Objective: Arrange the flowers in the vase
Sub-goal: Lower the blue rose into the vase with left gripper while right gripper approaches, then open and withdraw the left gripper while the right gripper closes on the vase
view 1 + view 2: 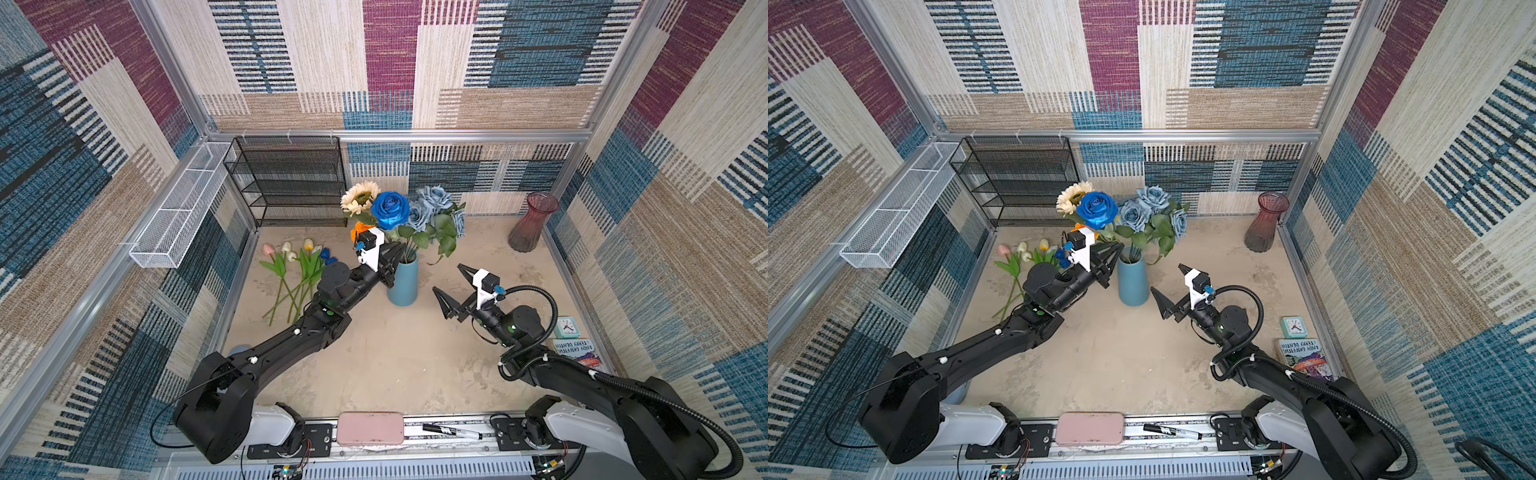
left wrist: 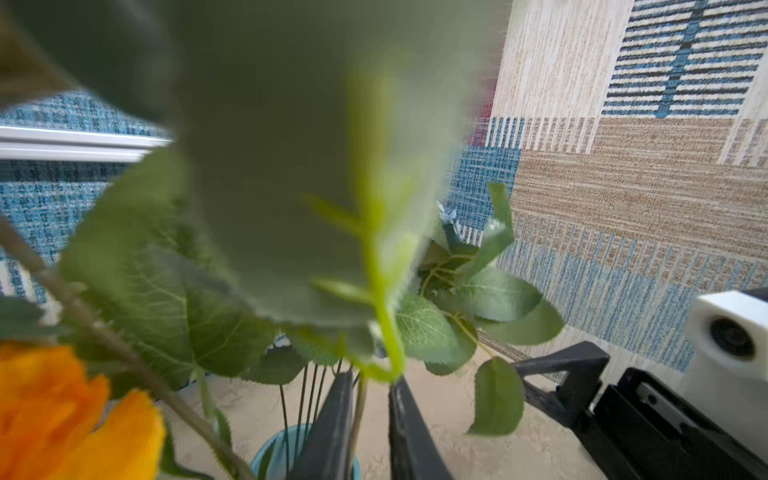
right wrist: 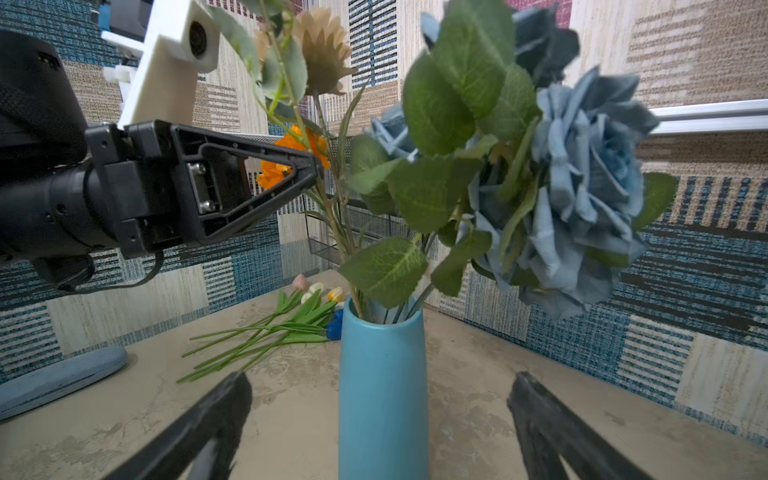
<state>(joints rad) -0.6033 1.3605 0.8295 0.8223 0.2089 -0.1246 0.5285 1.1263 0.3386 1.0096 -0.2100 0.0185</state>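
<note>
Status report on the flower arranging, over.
Left gripper slightly open around a stem above blue vase. Right gripper open, empty, facing vase. Tulips lie on table. Leaves crowd left gripper.

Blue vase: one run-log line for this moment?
left gripper: slightly open around stem above vase | right gripper: open, empty | tulips: lying on table

My left arm [image 1: 291, 345] stretches forward toward the middle. My left gripper [image 1: 400, 248] has its jaws parted only a sliver (the left wrist view shows the narrow gap best). My right arm [image 1: 561, 370] is bent at the elbow, lower and nearer. My right gripper [image 1: 446, 277] is spread wide, fingertips well apart, angled toward the left one.
</note>
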